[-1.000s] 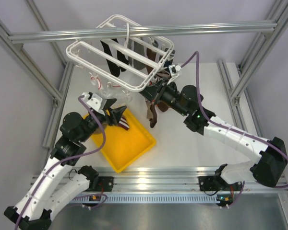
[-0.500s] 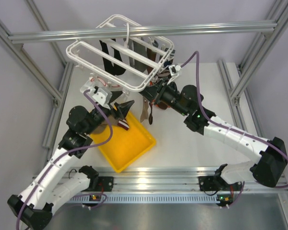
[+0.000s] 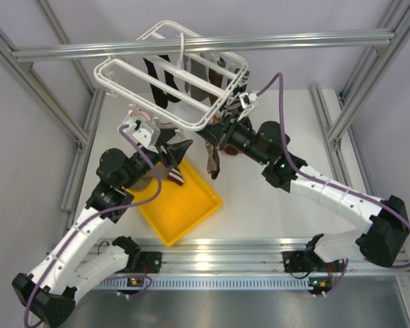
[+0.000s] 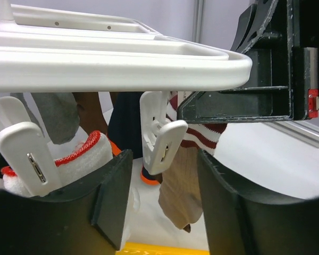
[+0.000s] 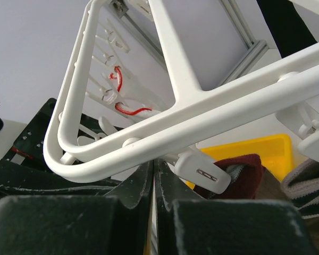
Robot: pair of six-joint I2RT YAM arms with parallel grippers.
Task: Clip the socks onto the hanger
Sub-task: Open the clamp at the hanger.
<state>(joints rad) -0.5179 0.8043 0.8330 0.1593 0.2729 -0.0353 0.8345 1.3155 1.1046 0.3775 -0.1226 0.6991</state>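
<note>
**Step in hand:** clipping one sock.

**Findings:**
- The hanger (image 4: pixel 117 64) hangs above the counter (image 3: pixel 273 212) at 12 o'clock, with dark socks (image 3: pixel 156 82) already hanging from it.
- The left hand (image 4: pixel 164 159) has its fingers apart on either side of a free clip (image 4: pixel 158 139) without touching it.
- The right hand (image 5: pixel 153 180) is at 3 o'clock of that clip. Its fingers are together, with no sock in them, near the tan sock (image 3: pixel 213 164), which dangles toward 6 o'clock beside the yellow tray (image 3: pixel 191 222).

**Next move, as judged:** the left hand must squeeze the clip open. The right hand must then lift the cuff into it. The clip swings freely, so a misaligned grip is likely.
</note>
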